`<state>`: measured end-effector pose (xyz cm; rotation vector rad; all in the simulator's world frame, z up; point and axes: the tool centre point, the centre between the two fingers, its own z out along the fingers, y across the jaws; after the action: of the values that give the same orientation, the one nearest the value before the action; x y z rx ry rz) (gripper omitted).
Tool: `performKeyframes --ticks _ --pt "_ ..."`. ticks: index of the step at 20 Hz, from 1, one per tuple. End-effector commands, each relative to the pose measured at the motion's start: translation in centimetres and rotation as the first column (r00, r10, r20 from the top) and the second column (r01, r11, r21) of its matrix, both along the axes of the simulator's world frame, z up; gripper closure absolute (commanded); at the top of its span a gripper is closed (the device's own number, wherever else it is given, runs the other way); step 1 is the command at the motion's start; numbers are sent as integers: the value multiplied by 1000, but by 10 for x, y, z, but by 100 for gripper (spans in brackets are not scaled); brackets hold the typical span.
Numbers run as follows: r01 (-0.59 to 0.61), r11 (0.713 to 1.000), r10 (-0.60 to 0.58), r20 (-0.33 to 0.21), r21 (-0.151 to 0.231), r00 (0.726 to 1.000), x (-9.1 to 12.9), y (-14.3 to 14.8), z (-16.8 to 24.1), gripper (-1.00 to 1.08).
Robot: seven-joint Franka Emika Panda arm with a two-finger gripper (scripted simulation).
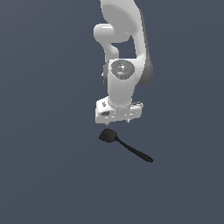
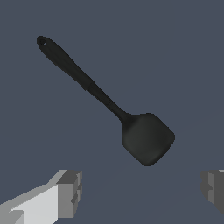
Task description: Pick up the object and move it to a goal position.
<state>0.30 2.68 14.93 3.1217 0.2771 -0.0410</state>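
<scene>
Here, a black spatula point(image 1: 124, 146) is seen lying flat on a plain dark blue-grey surface point(image 1: 43, 175), whose edges and corners fall outside both views, so its place cannot be given against them. In the exterior view the blade lies just below the pincer point(image 1: 118, 122), and the thin handle runs away from it toward the exterior view's lower right, ending in a small rounded tip. The white arm point(image 1: 124, 57) is cut off by the upper edge of that view, and its base is not shown. The fingers are mostly hidden beneath the white hand body there; only two short stubs can be made out, too small for their spacing to be judged.

In the wrist view the spatula point(image 2: 146, 138) is shown whole, with a small hole at the handle's end. The pincer point(image 2: 142, 190) is seen spread wide: one grey fingertip point(image 2: 70, 192) is visible on one side and the other is cut off at the opposite frame edge. Nothing is held between them, and the blade lies apart from both tips. Whether the fingertips are level with the surface or above it cannot be told.
</scene>
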Motion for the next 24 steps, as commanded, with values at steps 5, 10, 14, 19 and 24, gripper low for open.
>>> performKeyframes --ticks 5,10,14,19,24 --pt "-167 986 167 1 -2 986 11 8 -15 -92" --pt "-320 947 320 2 -1 947 21 17 -29 -92" --pt "-437 900 437 4 1 900 28 23 -41 -92" --pt "-571 821 571 9 5 821 37 32 -55 -92" --pt "-673 740 672 15 7 740 44 39 -68 -92"
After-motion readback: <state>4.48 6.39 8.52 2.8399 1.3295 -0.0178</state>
